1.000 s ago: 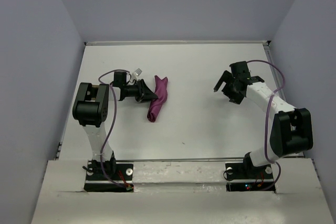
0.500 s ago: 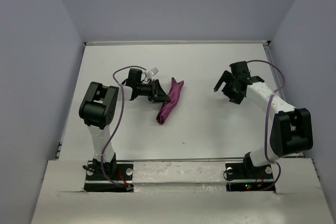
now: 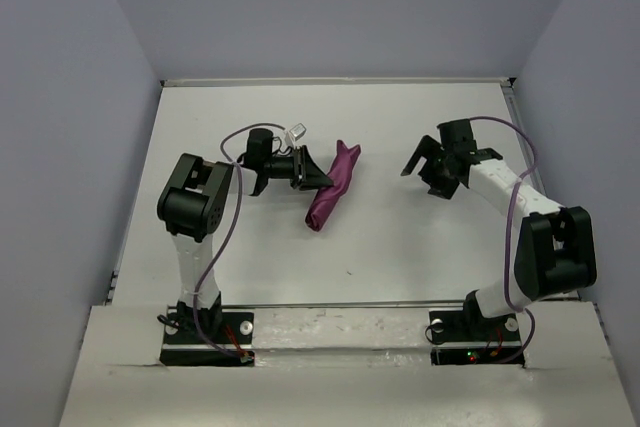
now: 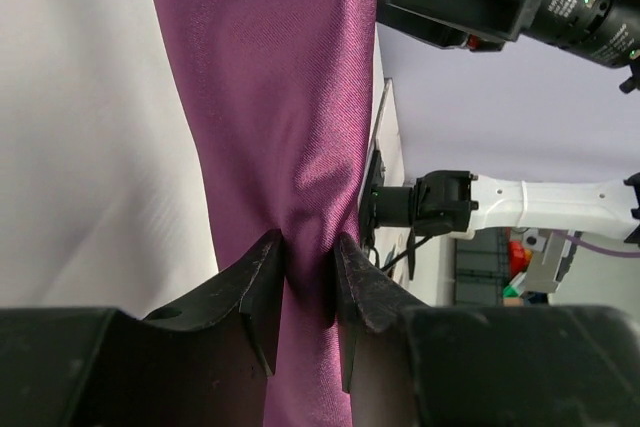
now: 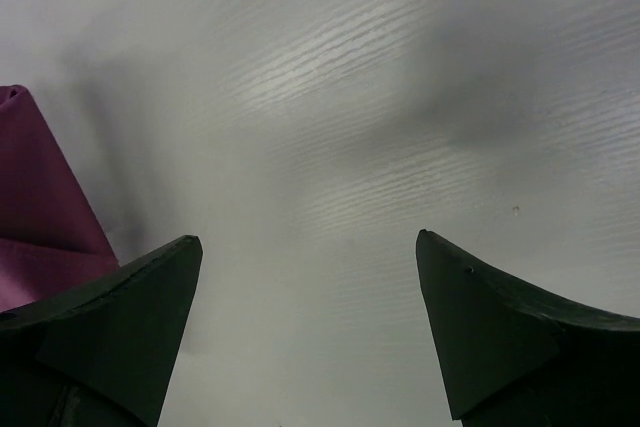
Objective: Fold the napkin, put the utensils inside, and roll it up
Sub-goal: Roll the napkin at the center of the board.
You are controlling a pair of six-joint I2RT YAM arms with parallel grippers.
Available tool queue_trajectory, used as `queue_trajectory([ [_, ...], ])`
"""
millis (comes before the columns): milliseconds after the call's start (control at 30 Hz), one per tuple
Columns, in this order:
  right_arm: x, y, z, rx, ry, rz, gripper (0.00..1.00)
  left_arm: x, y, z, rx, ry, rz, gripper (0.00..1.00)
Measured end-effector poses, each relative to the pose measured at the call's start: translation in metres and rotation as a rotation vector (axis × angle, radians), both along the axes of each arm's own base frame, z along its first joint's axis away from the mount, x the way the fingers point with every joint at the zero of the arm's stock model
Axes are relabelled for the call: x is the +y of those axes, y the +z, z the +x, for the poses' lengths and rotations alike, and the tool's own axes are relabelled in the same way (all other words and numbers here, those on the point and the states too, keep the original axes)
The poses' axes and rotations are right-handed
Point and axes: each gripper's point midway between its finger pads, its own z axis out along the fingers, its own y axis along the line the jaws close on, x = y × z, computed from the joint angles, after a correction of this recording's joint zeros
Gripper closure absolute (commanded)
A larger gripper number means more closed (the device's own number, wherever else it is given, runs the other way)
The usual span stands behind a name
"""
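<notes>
Top external view: the napkin is shown rolled up into a narrow bundle and is pinched near its middle by the left end effector, over the middle-left of the table. In the left wrist view the two fingers are seen pressed onto a fold of the plum cloth, which is drawn in tightly between them. The right end effector is held with its fingers spread wide and nothing between them. It stands apart from the cloth, and only a corner of purple is caught at the left edge of its wrist view.

Compared with the earlier frames, the napkin is displaced to the right, toward the table's centre and the right arm, and the left arm is extended further with it. The right end effector is shifted only slightly toward the cloth, and its fingers are kept apart.

The cloth is judged to be in transit, to be set down by the left arm. Folding and rolling are already done, since the cloth is held as a narrow roll. No utensils are seen in any view.
</notes>
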Motion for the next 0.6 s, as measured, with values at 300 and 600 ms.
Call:
queue_trajectory([
  [300,0.014,0.004,0.003,-0.027,0.041,0.051,0.06,0.024,-0.048,0.000,0.129,0.057,0.027,1.00],
  [600,0.017,0.005,0.003,-0.027,0.050,0.060,0.06,0.039,-0.057,0.002,0.140,0.099,0.029,0.75],
])
